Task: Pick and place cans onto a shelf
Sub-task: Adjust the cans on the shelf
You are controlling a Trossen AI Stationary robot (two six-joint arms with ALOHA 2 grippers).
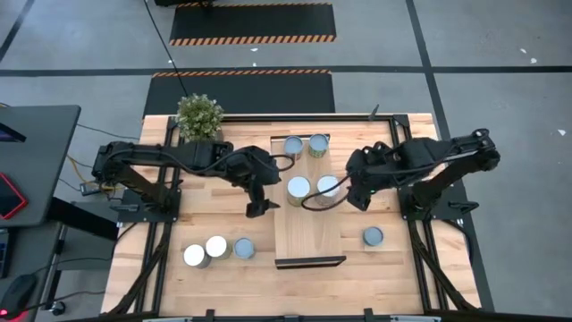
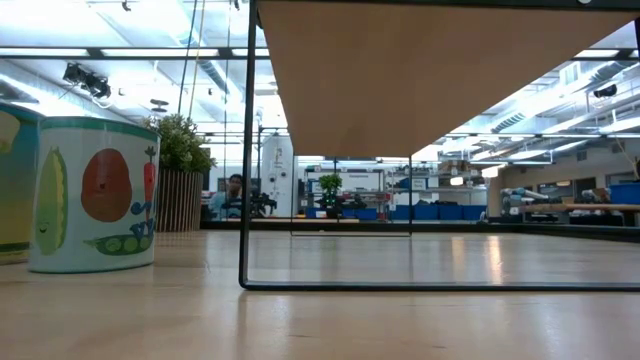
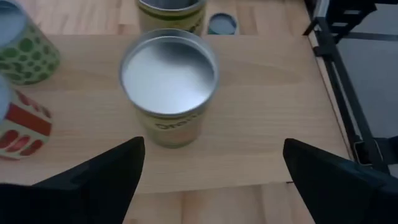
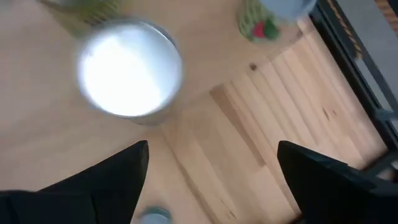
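Item: shelf [image 1: 311,234], a long light-wood board with a dark front edge, lying across the middle of the plank table [image 1: 402,268] and raised on a thin dark frame, as the low view shows. On the shelf: four cans, two at the far end, one grey-blue-topped [image 1: 293,147] and one silvery [image 1: 317,144], side by side, and two nearer the middle, one white-topped [image 1: 298,189] and one beside it [image 1: 328,186]. On the table, off the shelf: three cans in a row at the near left, white [image 1: 195,256], white [image 1: 216,247] and grey-blue [image 1: 243,249], the first two touching; one grey-blue can [image 1: 373,236] alone at the near right. Left gripper [image 1: 258,208]: above the table just beside the shelf's left edge, fingers spread wide, holding nothing; its wrist view looks onto a silver-topped can [image 3: 168,78] on the shelf. Right gripper [image 1: 359,199]: just beside the shelf's right edge, near the middle pair, fingers spread wide and empty; its wrist view shows a bright-topped can [image 4: 129,68] ahead on the shelf. Other: potted green plant [image 1: 198,116] at the table's far left corner.
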